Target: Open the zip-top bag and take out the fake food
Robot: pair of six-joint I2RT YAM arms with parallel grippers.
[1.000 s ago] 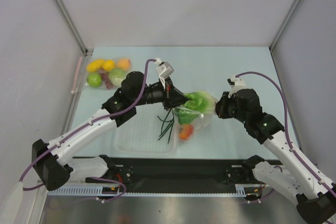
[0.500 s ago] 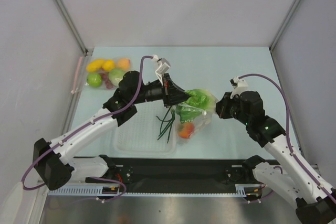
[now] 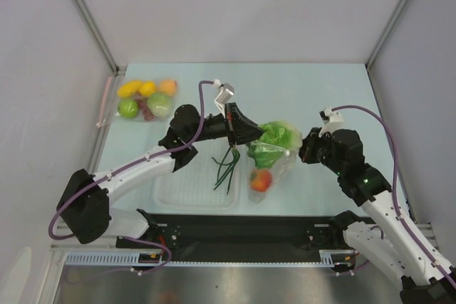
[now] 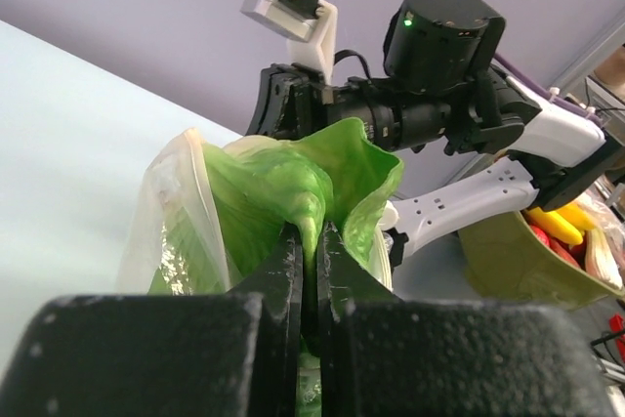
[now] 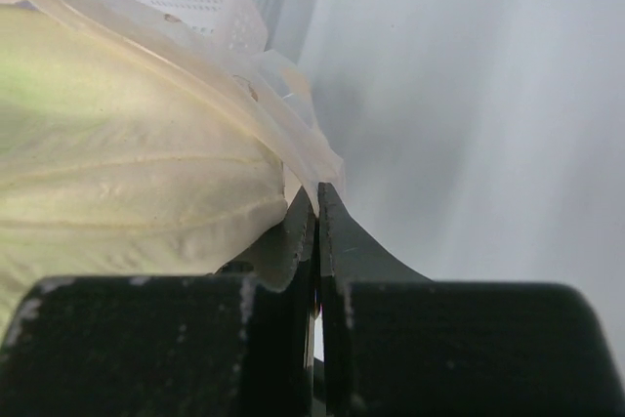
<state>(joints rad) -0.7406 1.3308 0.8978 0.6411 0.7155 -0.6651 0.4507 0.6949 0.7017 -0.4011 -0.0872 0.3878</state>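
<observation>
The zip-top bag [image 3: 279, 164] hangs between my two grippers, just right of the white basket [image 3: 187, 189]. My left gripper [image 3: 253, 135] is shut on a leaf of the green lettuce [image 3: 274, 139], which sticks out of the bag's mouth. My right gripper [image 3: 301, 153] is shut on the bag's right edge. The red tomato [image 3: 261, 180] sits low in the bag. Dark-green stalks [image 3: 226, 167] lie in the basket. In the left wrist view the jaws [image 4: 312, 231] pinch the lettuce leaf [image 4: 264, 183], with the bag [image 4: 171, 207] beside it. In the right wrist view the jaws [image 5: 314, 192] pinch the bag rim [image 5: 195, 85].
A clear pouch of yellow, orange and green fruits [image 3: 146, 97] with a pink strip [image 3: 107, 101] lies at the back left. The side walls stand close on both sides. The black rail [image 3: 242, 229] runs along the near edge.
Both grippers have moved a little to the right, carrying the bag and the lettuce with them. The tomato has shifted right and lower in the bag.
</observation>
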